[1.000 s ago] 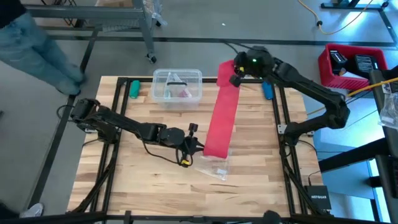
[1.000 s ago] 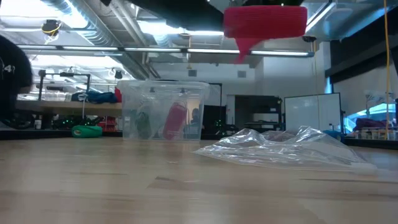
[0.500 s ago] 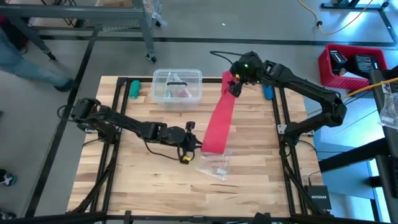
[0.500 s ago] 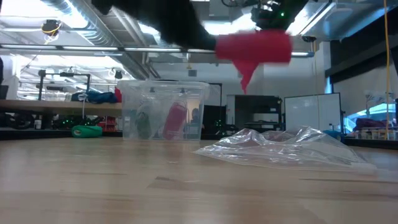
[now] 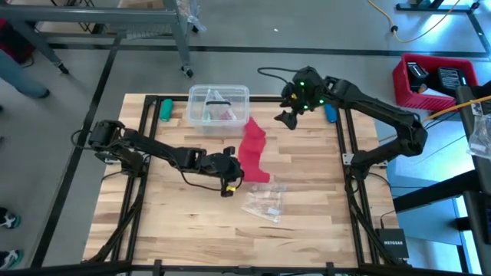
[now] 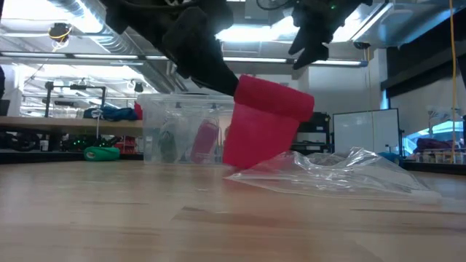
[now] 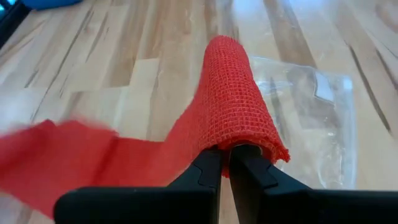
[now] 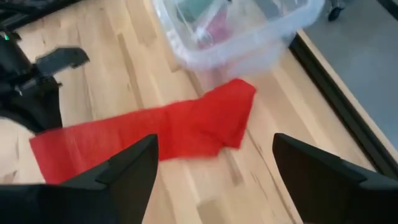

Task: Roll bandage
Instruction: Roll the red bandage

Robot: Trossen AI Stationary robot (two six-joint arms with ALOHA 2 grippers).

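Wooden bench (image 5: 307, 192) under bright shop lights, open workshop behind. Bandage (image 5: 252, 153) slack on the bench near the middle, beside the clear box (image 5: 219, 105) and touching the crumpled wrapper (image 5: 263, 203); one end draped over and pinched in the left tool (image 7: 225, 163), fingers pressed together on the cloth, that end lifted off the bench in the low view. Right tool (image 5: 288, 117) up above the far side of the bench, fingers spread wide, holding nothing; far end of the bandage lying loose below it in the right wrist view. Probably an early step: 1 end held, strip not yet wound, no roll formed. Next move likely calls for winding the strip around the left tool's fingers or turning that wrist, with the right tool taking the loose end again to keep the cloth flat and taut. Risks as judged: stretchy mesh bunching or twisting, folded far end catching, wrapper dragged along with the strip.
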